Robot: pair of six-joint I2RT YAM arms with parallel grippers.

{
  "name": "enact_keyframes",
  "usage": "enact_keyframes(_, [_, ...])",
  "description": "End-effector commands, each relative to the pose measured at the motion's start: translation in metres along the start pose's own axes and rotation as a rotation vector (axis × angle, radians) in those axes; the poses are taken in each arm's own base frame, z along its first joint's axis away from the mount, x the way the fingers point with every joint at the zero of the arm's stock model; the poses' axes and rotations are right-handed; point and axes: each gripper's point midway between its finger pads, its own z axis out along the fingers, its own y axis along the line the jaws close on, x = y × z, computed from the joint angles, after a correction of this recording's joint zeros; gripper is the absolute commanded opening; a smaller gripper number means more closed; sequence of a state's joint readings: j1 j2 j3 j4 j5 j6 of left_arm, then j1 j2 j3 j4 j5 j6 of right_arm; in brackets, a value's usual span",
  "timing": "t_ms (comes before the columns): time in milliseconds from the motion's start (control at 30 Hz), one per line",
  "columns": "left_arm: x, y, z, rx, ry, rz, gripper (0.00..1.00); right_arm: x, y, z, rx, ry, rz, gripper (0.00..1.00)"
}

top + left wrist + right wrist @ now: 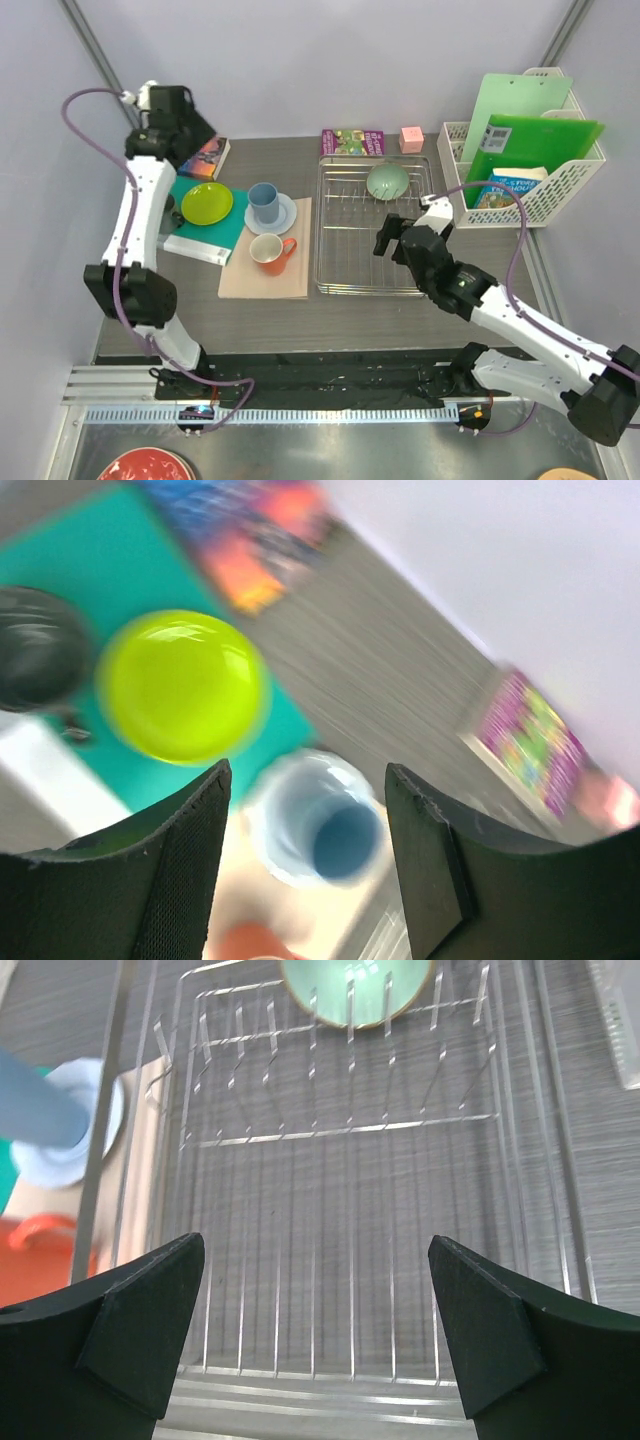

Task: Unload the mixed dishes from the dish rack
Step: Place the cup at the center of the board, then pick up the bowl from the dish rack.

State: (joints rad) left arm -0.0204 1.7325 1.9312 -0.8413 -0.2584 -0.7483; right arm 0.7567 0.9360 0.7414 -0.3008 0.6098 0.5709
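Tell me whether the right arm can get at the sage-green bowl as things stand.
Probably yes. The right gripper hangs open over the dish rack's near half, and only bare wire lies between it and the sage-green bowl at the far end.

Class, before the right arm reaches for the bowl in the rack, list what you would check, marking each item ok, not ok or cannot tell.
1. Right gripper open and empty: ok.
2. Bowl the only dish in the rack: ok.
3. Rack floor between right gripper and bowl free of dishes: ok.
4. Left gripper away from the rack: ok.
5. Left gripper empty: ok.
6. Bowl loose, not wedged in the rack's wires: cannot tell.
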Motion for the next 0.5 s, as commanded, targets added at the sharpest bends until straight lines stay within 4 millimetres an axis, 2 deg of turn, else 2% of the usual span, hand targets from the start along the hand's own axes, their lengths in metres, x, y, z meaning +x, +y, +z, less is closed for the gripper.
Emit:
enact_keyframes(0, [0.041, -0.075, -0.072, 0.290, -0.024, 0.104, 0.63, -0.047, -0.002, 0.018, 0.068, -0.094, 0.098, 1.00])
enact_keyframes(33, [0.071, -0.076, -0.068, 0.313, 0.005, 0.150, 0.63, -0.053, -0.014, 0.030, 0.109, -0.103, 0.132, 1.00])
enact_keyframes(67, [0.082, -0.101, -0.099, 0.426, -0.028, 0.177, 0.63, -0.053, -0.018, 0.038, 0.126, -0.099, 0.159, 1.00])
enact_keyframes(100, [0.096, -0.105, -0.107, 0.449, -0.027, 0.206, 0.62, -0.058, -0.016, 0.045, 0.108, -0.092, 0.208, 1.00])
enact_keyframes(133, [0.110, -0.107, -0.113, 0.464, -0.022, 0.229, 0.61, -0.054, -0.020, 0.059, 0.131, -0.072, 0.219, 0.99])
enact_keyframes(167, [0.135, -0.108, -0.126, 0.492, 0.001, 0.264, 0.61, -0.061, -0.026, 0.068, 0.149, -0.087, 0.238, 0.99])
enact_keyframes(200, [0.147, -0.110, -0.132, 0.509, 0.009, 0.281, 0.61, -0.073, -0.025, 0.072, 0.159, -0.109, 0.230, 0.98])
enact_keyframes(233, [0.168, -0.103, -0.132, 0.506, 0.033, 0.312, 0.60, -0.078, -0.024, 0.080, 0.171, -0.125, 0.219, 0.98])
enact_keyframes(267, [0.184, -0.105, -0.143, 0.525, 0.040, 0.340, 0.60, -0.073, -0.025, 0.093, 0.201, -0.108, 0.190, 0.98])
enact_keyframes(300, [0.189, -0.104, -0.152, 0.548, 0.037, 0.341, 0.60, -0.087, -0.020, 0.100, 0.205, -0.130, 0.180, 0.98])
enact_keyframes(333, [0.211, -0.098, -0.155, 0.560, 0.068, 0.374, 0.60, -0.091, -0.022, 0.106, 0.234, -0.136, 0.137, 0.98])
enact_keyframes(367, [0.218, -0.096, -0.158, 0.569, 0.077, 0.382, 0.60, -0.084, -0.023, 0.120, 0.257, -0.112, 0.100, 0.98])
enact_keyframes(400, [0.220, -0.093, -0.166, 0.589, 0.077, 0.383, 0.59, -0.095, -0.017, 0.126, 0.257, -0.133, 0.086, 0.98])
enact_keyframes(467, [0.232, -0.085, -0.169, 0.604, 0.099, 0.393, 0.59, -0.101, -0.016, 0.139, 0.266, -0.156, 0.014, 0.98])
